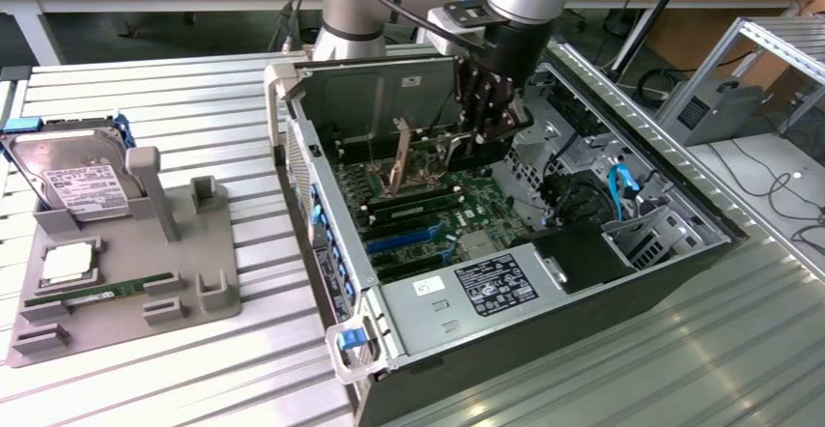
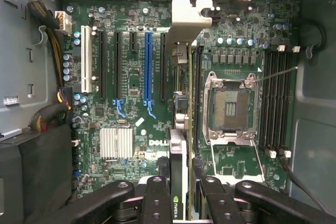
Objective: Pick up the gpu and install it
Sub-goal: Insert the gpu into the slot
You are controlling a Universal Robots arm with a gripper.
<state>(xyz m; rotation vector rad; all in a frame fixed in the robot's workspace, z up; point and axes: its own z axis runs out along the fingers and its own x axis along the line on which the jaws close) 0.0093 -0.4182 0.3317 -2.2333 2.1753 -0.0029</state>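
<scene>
The gpu (image 2: 178, 153) hangs edge-on between my fingers, a thin card with a green logo near the grip and its silvery bracket (image 2: 185, 18) at the far end. My gripper (image 2: 181, 170) is shut on it, one finger on each face. The card hovers over the green motherboard (image 2: 131, 114), beside the black slot (image 2: 163, 66) next to the blue slot (image 2: 148, 66) and the open CPU socket (image 2: 230, 106). In the exterior view my gripper (image 1: 486, 129) reaches down inside the open computer case (image 1: 426, 330), near its back wall.
Left of the case, a grey fixture (image 1: 193, 282) holds a hard drive (image 1: 75, 178), a square chip (image 1: 65, 265) and a green memory stick (image 1: 110, 292). Inside the case are a cable bundle (image 2: 50, 114), a small finned heatsink (image 2: 116, 142), memory slots (image 2: 278, 103) and blue cables (image 1: 619, 190).
</scene>
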